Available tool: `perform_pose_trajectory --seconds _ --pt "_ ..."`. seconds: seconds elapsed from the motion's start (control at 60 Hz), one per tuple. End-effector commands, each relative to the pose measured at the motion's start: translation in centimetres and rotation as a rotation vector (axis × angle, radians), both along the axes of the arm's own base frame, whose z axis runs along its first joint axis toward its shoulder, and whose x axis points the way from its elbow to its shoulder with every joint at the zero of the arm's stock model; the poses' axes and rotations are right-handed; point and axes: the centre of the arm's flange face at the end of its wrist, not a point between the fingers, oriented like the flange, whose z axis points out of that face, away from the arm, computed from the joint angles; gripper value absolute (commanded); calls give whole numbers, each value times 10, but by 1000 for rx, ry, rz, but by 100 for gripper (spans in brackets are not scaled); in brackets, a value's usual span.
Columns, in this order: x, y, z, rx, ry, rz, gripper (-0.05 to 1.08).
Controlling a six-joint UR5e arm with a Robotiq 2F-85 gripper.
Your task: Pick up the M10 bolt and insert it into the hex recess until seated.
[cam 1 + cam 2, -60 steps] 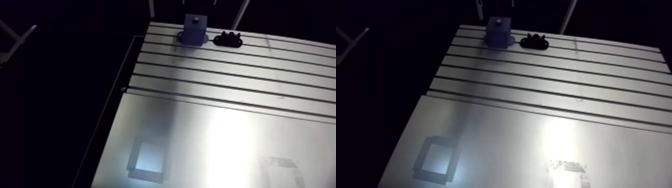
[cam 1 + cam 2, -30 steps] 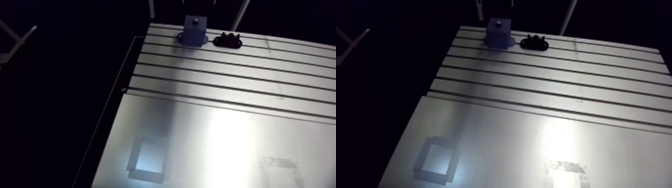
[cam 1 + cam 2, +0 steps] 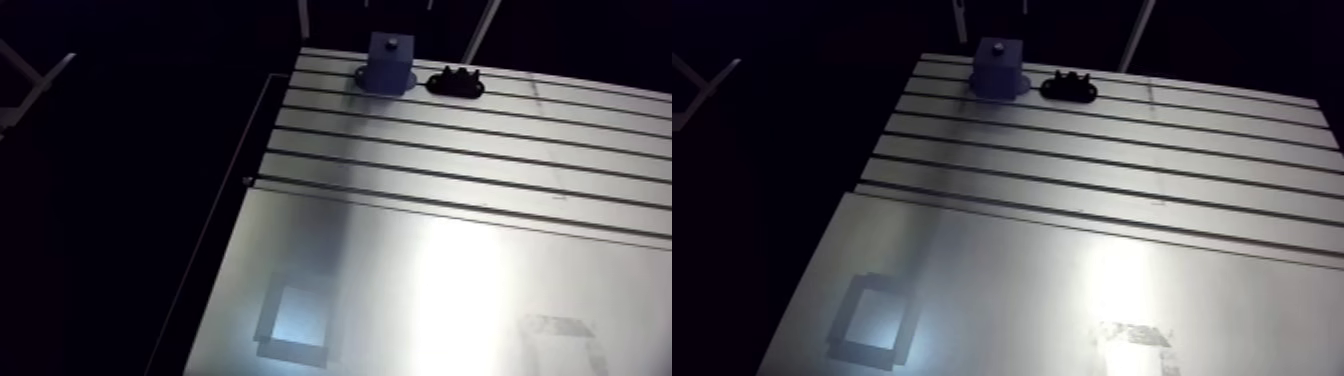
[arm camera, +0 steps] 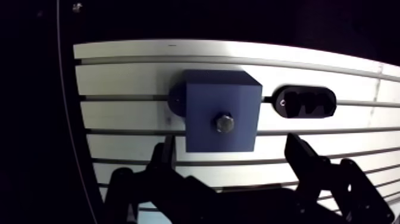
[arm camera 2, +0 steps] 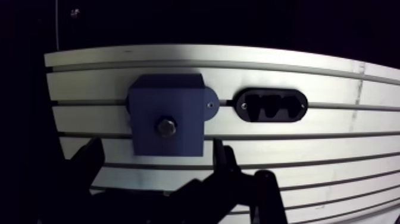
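A blue block (image 4: 221, 111) stands on the slotted table (image 4: 131, 83) near its far edge, and the arm view shows the block (image 3: 391, 62) small at the back. A bolt (image 4: 224, 123) with a metal hex head sits in the middle of the block's top face. My gripper (image 4: 231, 146) hovers above the table, open, with nothing between its fingers (image 4: 165, 156). The block lies just ahead of the fingertips, roughly centred between them. The gripper does not show in the arm view.
A black oval holder (image 4: 303, 102) with notched cut-outs lies beside the block on the same slot. A smooth plate (image 3: 420, 290) covers the near table and bears two taped rectangles (image 3: 296, 320). The table's left edge (image 3: 225, 200) drops into darkness.
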Motion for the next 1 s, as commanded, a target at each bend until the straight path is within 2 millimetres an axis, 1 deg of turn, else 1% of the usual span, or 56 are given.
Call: perform_pose_trajectory --seconds 0.017,0.133,0.233,0.267,0.317,0.333,0.35,0.367,0.383,0.4,0.55,0.567,0.633,0.65,0.683,0.833,1.0 --pt "-1 0 0 2 2 1 1" --pt "-1 0 -1 0 0 3 1" --pt "0 -1 -4 -2 -6 11 4" --pt "0 -1 -6 0 -8 16 11" --pt "1 -2 -7 0 -9 20 14" --pt "1 -2 -8 0 -11 20 19" --pt "1 -2 -8 0 -11 20 19" --pt "1 -2 -9 0 -13 22 23" --pt "1 -2 -9 0 -13 22 23" --pt "1 -2 -9 0 -13 21 27" --pt "3 -4 -9 2 -13 22 37" --pt "3 -4 -11 2 -17 23 40" --pt "4 -4 -13 3 -20 24 42" --pt "4 -4 -14 3 -21 24 44" --pt "4 -4 -15 3 -23 25 46" --pt "5 -5 -18 2 -21 64 48" --pt "3 -4 -21 -1 9 93 49"
